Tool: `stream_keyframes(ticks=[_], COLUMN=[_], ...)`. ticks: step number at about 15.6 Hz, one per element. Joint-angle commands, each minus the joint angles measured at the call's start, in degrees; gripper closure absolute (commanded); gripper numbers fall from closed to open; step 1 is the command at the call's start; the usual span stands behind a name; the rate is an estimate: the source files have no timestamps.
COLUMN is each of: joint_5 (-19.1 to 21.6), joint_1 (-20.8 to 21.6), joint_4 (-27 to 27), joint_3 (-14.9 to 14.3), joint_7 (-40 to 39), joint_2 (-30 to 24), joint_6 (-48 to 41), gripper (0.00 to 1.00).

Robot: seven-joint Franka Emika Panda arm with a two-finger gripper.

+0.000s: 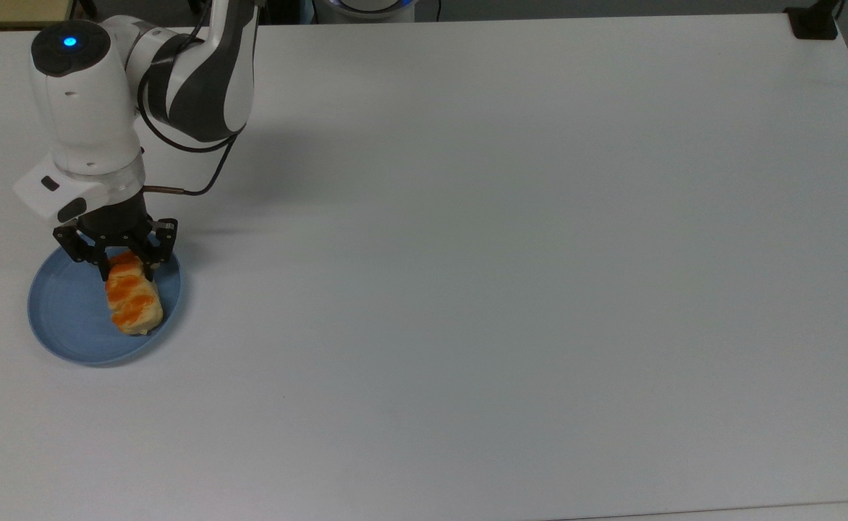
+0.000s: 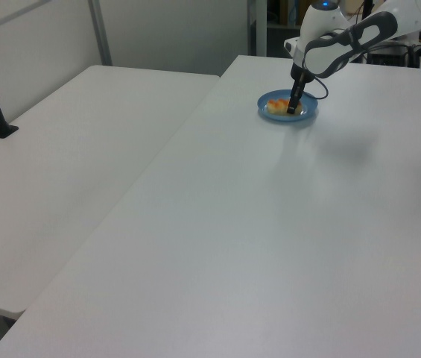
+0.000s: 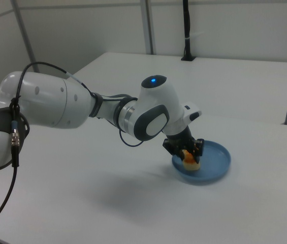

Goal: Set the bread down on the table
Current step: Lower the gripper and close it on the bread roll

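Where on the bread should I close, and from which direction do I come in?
Take the bread across its short width, coming straight down from above. It lies flat on the blue plate with its long axis running up and down the top view, so the long sides face the fingers. The gripper already straddles its upper end there; nearer the middle would likely balance better.

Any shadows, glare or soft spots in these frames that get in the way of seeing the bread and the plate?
Top view: even light, a soft arm shadow on the table beside the plate; the bread reads clearly. Left view: a faint grey shadow on the table to the plate's right, and the bread is small and far off. Right view: the gripper covers part of the bread; no strong glare.
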Motion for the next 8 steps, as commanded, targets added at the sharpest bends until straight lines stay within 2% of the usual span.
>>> stream_keyframes(ticks=[1,8], joint_5=[-0.32,-0.67], joint_1=[-0.42,-5.68], joint_4=[-1.42,-1.42], joint_3=[0.46,0.38], joint_7=[-0.25,-4.28], joint_2=[-1.47,-10.33], joint_6=[0.95,-12.31], gripper=[0.68,0.68])
